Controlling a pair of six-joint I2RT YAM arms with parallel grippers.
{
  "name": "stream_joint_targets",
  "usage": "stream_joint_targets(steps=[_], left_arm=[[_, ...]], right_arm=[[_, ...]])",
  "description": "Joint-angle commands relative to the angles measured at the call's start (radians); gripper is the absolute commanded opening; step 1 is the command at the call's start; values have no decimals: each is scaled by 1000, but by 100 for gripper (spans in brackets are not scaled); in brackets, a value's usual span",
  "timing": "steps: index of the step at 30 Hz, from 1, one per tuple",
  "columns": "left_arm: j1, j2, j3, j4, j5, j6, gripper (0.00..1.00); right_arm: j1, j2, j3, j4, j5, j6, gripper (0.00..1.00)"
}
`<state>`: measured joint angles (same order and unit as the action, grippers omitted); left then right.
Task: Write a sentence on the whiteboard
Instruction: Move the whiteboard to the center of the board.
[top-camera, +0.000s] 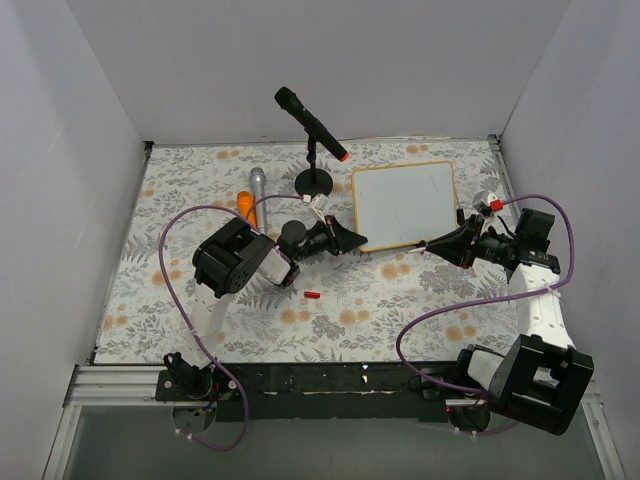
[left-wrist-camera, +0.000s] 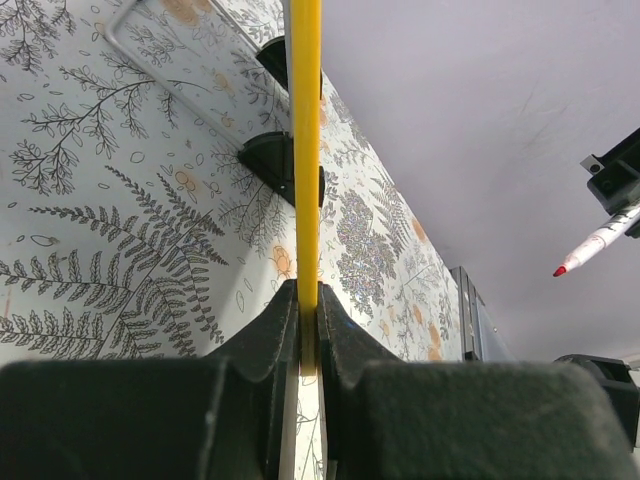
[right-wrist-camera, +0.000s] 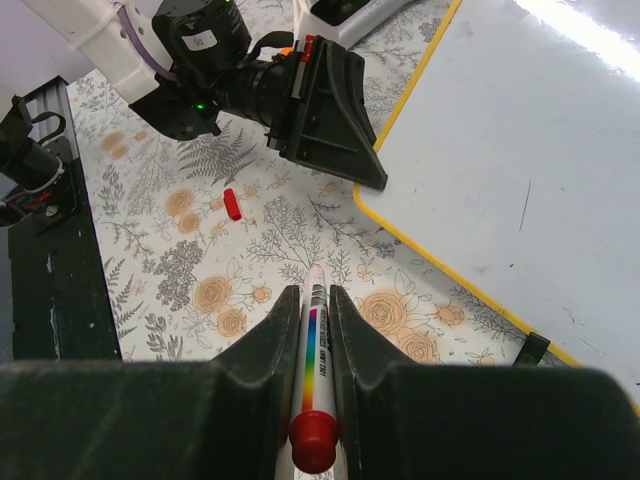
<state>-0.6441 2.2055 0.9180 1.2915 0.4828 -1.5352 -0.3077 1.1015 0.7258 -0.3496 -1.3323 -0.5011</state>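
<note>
Clamped with the left end effector on the yellow rim of the whiteboard at its near left corner, probably to keep it from sliding under writing pressure. Pinched lengthwise in the right end effector: a marker, red tip bare and pointing forward, poised just beside the near edge, over the tabletop rather than the white face. Propped at a tilt on a wire stand with small black feet toward the far right, blank apart from a few faint stray marks. No sentence begun, judging by that. Left loose between the two arms: a small red cap, seemingly off the marker. Standing just behind: a microphone on a round base.
</note>
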Motion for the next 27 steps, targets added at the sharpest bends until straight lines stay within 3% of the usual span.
stream_joint_targets(steps=[1, 19, 27], left_arm=[[1, -1, 38, 334, -58, -13, 0], [-22, 49, 107, 273, -95, -28, 0], [-22, 39, 108, 246, -110, -29, 10]], right_arm=[[-4, 0, 46, -9, -30, -11, 1], [-4, 8, 52, -17, -34, -16, 1], [-5, 6, 50, -20, -31, -20, 1]])
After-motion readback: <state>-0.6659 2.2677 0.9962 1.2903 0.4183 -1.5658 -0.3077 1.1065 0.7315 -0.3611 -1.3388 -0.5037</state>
